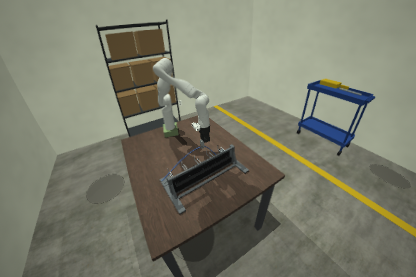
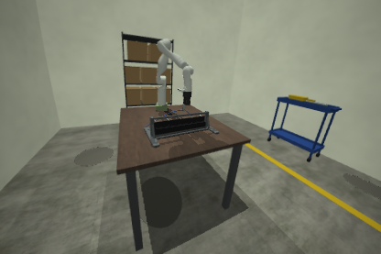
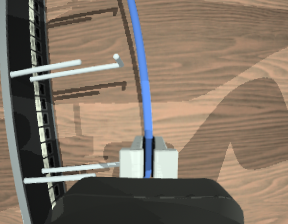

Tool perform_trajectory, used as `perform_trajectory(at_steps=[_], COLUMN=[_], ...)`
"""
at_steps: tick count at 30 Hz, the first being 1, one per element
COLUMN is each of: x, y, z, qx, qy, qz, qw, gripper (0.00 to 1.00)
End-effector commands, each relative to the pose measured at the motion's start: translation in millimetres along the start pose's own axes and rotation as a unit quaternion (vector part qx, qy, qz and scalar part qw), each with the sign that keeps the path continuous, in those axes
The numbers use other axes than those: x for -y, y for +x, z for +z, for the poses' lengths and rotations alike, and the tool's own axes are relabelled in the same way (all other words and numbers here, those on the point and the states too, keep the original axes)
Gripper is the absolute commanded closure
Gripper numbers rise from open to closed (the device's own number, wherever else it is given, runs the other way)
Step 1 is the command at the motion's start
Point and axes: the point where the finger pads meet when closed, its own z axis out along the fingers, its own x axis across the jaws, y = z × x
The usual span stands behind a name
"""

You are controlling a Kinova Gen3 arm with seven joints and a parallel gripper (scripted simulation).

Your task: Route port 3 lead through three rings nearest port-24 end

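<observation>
Gripper [image 1: 204, 141] [image 2: 187, 104] [image 3: 148, 150] clenched on blue lead [image 1: 186, 154] [image 3: 145, 95]. Risk: sideways pull toward nine o'clock snags ring [image 3: 77, 71], tipping unfastened rack [image 1: 232, 154] [image 2: 206, 119] [image 3: 6, 92].

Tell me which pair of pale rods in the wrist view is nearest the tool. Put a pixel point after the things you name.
The lower pair of rods [image 3: 70, 168]: it reaches in beside the tool [image 1: 202, 142] [image 2: 185, 104] [image 3: 148, 157], while the upper pair [image 3: 75, 72] stands well away.
</observation>
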Motion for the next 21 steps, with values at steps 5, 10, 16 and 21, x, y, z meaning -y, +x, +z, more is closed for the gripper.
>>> perform_trajectory(at_steps=[5,10,16,21], x=[16,17,17,17], y=[-46,-48,-48,-48], z=[1.4,1.4,1.4,1.4], qx=[-0.004,-0.004,-0.004,-0.004], qy=[0.004,0.004,0.004,0.004], qz=[-0.053,-0.055,-0.055,-0.055], qw=[0.999,0.998,0.998,0.998], gripper=[1.0,1.0,1.0,1.0])
